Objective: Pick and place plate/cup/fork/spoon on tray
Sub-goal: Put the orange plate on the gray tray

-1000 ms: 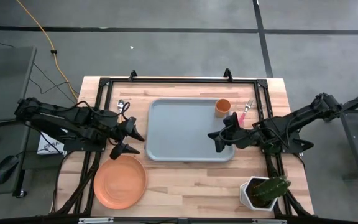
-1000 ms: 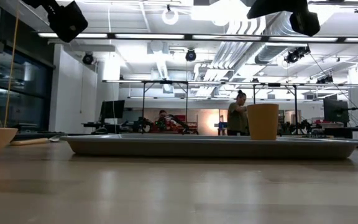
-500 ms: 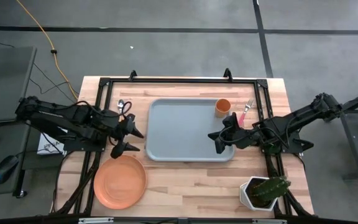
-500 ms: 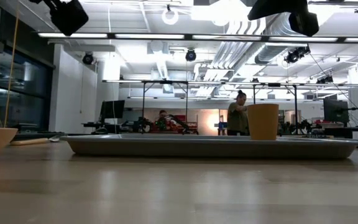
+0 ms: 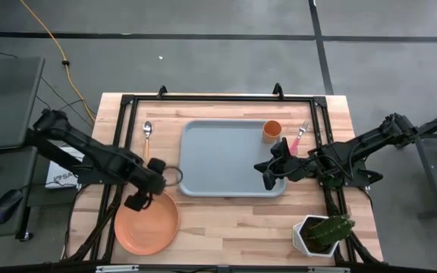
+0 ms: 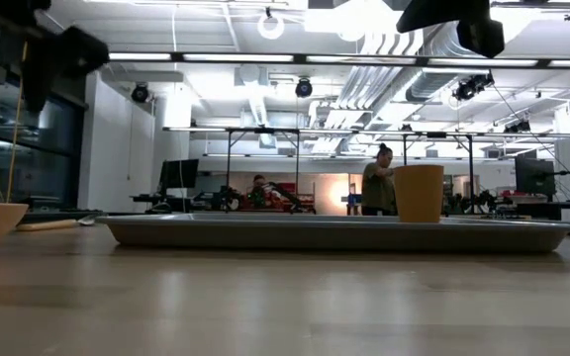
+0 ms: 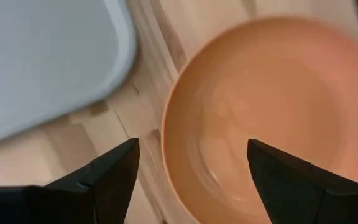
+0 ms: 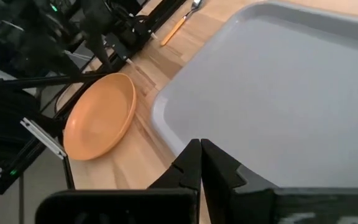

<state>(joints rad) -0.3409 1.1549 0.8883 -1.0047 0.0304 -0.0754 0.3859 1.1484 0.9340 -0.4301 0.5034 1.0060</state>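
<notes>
Round shallow orange plate [image 7: 272, 118], smooth with raised rim, lies on the wood-grain table [image 5: 226, 220] directly under the left gripper [image 7: 191, 168], fingers spread wide and empty over its near rim; far edge cut off. Flat grey-blue tray [image 5: 230, 159] just beside. Right gripper [image 8: 201, 163] pinched closed, empty, above the tray.

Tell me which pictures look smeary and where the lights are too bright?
Left wrist view: the plate looks smeared, soft at its rim. High view: the left gripper is smudged, the tray crisp. Low view: ceiling lights glare white, and the near table is out of focus.
</notes>
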